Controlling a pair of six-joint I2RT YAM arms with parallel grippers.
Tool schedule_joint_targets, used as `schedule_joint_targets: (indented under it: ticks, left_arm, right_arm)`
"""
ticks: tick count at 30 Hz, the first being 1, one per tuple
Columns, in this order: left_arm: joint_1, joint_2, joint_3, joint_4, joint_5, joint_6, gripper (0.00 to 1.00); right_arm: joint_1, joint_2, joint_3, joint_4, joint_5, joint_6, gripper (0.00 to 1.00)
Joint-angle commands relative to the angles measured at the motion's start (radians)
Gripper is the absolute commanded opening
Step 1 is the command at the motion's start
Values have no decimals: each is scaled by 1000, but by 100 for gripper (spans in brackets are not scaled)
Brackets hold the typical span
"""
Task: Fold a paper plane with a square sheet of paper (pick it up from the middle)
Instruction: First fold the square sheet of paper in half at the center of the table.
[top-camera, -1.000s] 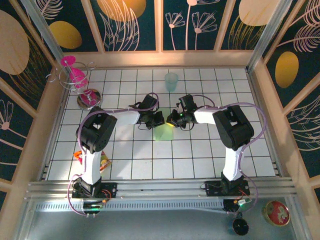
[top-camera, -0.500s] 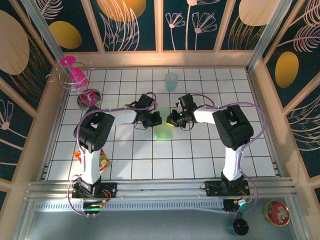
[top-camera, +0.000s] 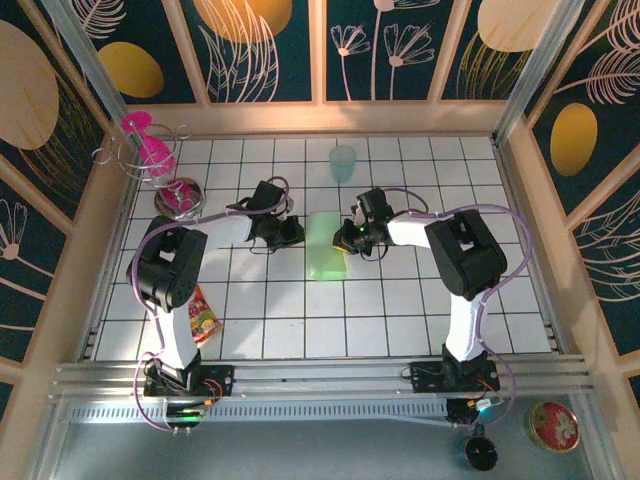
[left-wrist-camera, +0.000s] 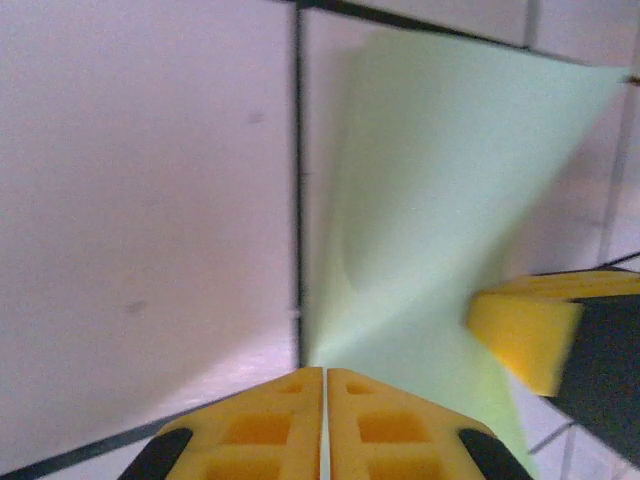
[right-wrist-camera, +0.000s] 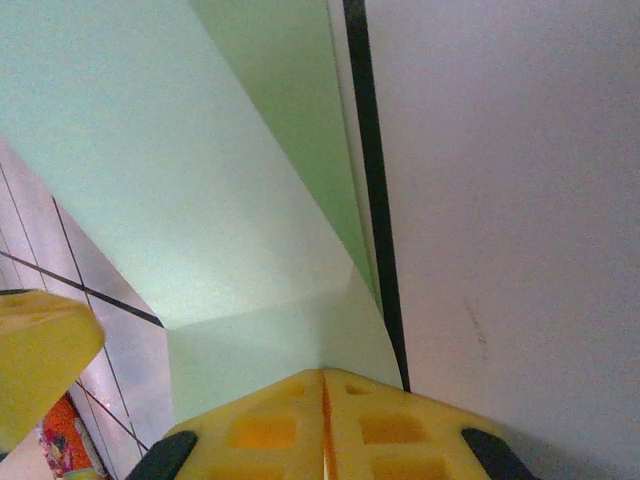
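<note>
**Folded green sheet mid-table, both grippers shut at its edges**

The green paper sheet (top-camera: 325, 252) lay flat on the white tiled table (top-camera: 400, 310), about centre, between the two arms. From above it read as a long strip, roughly one tile wide. A diagonal fold showed on it in the right wrist view (right-wrist-camera: 150, 150).

The right gripper (top-camera: 345, 238) sat on the sheet's right edge. Its yellow fingers were pressed together (right-wrist-camera: 322, 400) with paper running right up to the tips. Couldn't tell if any paper was pinched between them.

The left gripper (top-camera: 288, 232) was just beside the left edge, fingers together too (left-wrist-camera: 325, 400), with the paper's (left-wrist-camera: 430, 180) edge near its tips.

A pale teal cup (top-camera: 343, 162) stood upright further back, well apart from the sheet. A snack packet (top-camera: 203, 322) lay near the left arm's base.
</note>
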Motion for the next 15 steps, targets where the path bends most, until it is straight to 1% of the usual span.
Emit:
schedule_joint_targets:
  ticks: [1, 6, 11, 15]
  left_arm:
    - [-37, 5, 7, 117, 93, -80, 10]
    - [-58, 87, 28, 218, 149, -142, 10]
    - [-53, 136, 45, 227, 138, -137, 10]
    - [-22, 148, 2, 216, 108, -121, 10]
  right_arm:
    - [11, 129, -78, -208, 136, -19, 10]
    - [11, 132, -79, -202, 133, -17, 9]
    - [11, 134, -76, -199, 135, -17, 10]
    - [9, 136, -79, -197, 137, -13, 9]
